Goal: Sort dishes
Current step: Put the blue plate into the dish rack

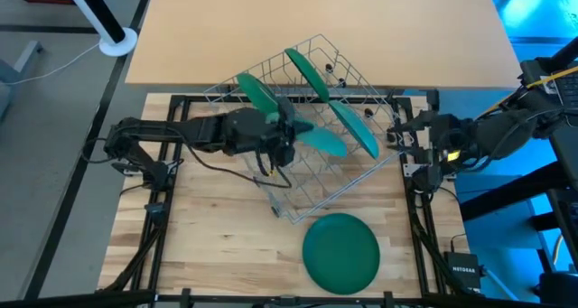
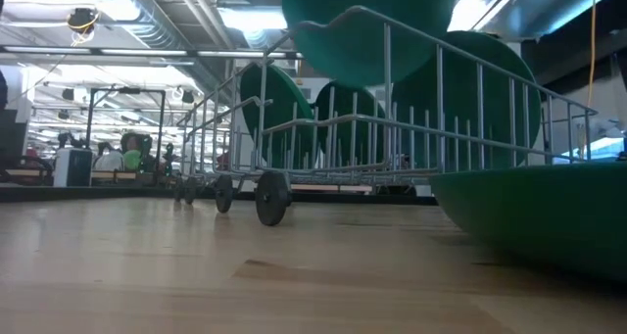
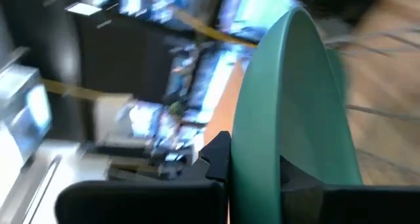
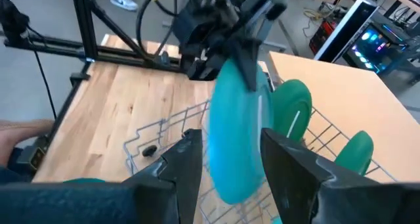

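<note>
Your left gripper [image 1: 287, 136] sits over the rack [image 1: 312, 177], fingers clamped on the rim of a green plate [image 1: 321, 141] held edge-on above the wires. In the left wrist view that plate [image 3: 292, 106] fills the gap between the two dark fingers [image 3: 213, 158], pinched tight.

Your right gripper [image 1: 397, 136] waits at the rack's right edge, fingers apart with nothing between them; in the right wrist view its fingers [image 4: 180, 161] frame the held plate [image 4: 239, 135] and the left gripper [image 4: 252, 37] beyond it, without touching either.

Three more plates stand tilted in the rack: one [image 1: 262, 96] just behind the left gripper, two edge-on plates in a line running toward the right gripper. A loose plate [image 1: 341, 251] lies flat on the table, in front of the rack and well apart from both grippers. In the low view it [image 2: 534, 212] sits close to the camera at the right, with the rack [image 2: 382, 128] behind.

The surface is a light wood slat table [image 1: 217, 245] with a black frame; past it lies a plain tan tabletop [image 1: 271, 28]. The room beyond shows ceiling lights, ducts and distant desks in the low view, and lit computer gear [image 4: 367, 33] in the right wrist view.
</note>
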Action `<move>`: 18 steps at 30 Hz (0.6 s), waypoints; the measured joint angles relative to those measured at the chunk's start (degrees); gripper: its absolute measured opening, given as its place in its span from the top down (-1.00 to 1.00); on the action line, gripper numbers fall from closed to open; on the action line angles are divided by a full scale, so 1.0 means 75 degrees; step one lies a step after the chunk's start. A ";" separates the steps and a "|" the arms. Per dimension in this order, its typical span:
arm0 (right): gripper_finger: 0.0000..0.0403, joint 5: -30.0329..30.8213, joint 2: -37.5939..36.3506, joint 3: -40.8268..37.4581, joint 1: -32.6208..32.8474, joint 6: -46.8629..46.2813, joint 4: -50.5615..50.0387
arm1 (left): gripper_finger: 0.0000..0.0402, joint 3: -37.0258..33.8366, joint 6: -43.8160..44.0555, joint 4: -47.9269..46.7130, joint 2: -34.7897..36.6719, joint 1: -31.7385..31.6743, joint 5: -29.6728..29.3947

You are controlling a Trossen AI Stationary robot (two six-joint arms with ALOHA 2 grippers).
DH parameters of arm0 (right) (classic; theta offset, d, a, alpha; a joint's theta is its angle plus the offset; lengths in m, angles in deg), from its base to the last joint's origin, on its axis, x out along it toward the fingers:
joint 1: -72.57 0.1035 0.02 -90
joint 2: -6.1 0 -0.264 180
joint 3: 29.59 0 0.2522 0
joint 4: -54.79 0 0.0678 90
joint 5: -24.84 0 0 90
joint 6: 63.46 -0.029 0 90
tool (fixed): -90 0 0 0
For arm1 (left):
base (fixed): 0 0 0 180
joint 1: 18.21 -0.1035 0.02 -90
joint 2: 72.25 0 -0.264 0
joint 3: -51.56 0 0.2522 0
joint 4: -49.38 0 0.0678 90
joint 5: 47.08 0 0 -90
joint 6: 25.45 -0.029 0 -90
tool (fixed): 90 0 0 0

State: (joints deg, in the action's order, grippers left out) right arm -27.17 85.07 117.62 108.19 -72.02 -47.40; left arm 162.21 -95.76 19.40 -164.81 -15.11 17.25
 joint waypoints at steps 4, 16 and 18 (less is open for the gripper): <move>0.21 0.0011 0.0157 -0.0003 0.0000 0.0060 -0.0067 | 0.94 -0.0003 -0.0838 -0.0599 -0.0322 -0.0112 0.0216; 0.21 0.0065 0.0498 -0.0003 0.0000 0.0210 -0.0178 | 0.94 -0.0003 -0.3259 -0.0632 -0.1300 -0.0324 0.0220; 0.21 0.0065 0.0528 -0.0003 0.0000 0.0211 -0.0214 | 0.94 -0.0003 -0.3277 -0.0523 -0.1347 -0.0327 0.0168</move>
State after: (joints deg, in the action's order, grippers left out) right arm -26.68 89.04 117.60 108.19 -70.43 -49.01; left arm 162.18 -120.34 15.47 -174.92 -17.56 18.51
